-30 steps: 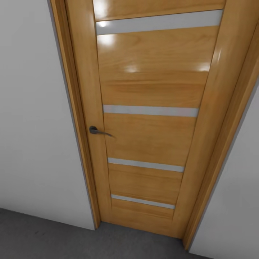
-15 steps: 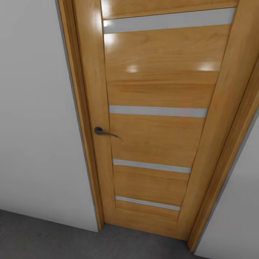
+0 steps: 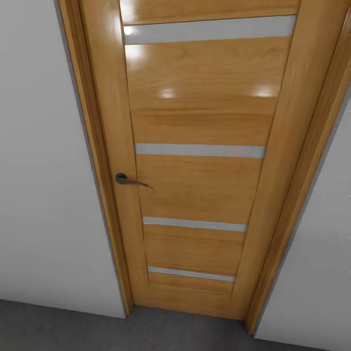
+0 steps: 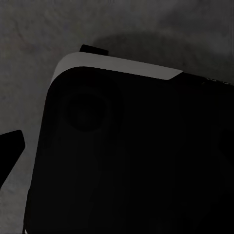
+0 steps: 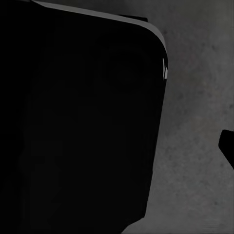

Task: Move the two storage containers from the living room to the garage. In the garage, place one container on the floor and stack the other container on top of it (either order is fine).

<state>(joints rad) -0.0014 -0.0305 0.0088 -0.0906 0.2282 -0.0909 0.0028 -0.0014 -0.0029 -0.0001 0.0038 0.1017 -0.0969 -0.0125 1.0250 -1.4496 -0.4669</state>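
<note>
Robot is standing in transit, facing a closed wooden door [image 3: 195, 161] at close range. The door is filling the head view from 12 o'clock down to 6 o'clock, honey-coloured, with four pale horizontal strips across it. A dark lever handle [image 3: 127, 180] is sitting at about 9 o'clock of the panel, near the frame [image 3: 95, 161]. Grey-white wall [image 3: 39, 195] is flanking the frame on both sides. A band of dark grey floor [image 3: 63, 329] is running along the foot of the wall, from 7 o'clock to 5 o'clock.

Step in hand, as I judge it: travelling between rooms. The two storage containers are not where these cameras are looking, so where they are is not something I can tell. The grey floor suggests the robot is somewhere off the plank flooring of the living room.

Next move probably calls for getting through or away from this door: either reaching for the lever, or turning the base toward an open route.

Arm pose: both wrist cameras are pointing down at mottled grey floor [image 4: 29, 58], each looking past a large dark rounded body, likely the robot's own base [image 4: 136, 156]. So both arms are probably hanging low at the sides. A dark tip is showing at the edge of each wrist view; whether either claw is spread or pressed together, I cannot tell.
</note>
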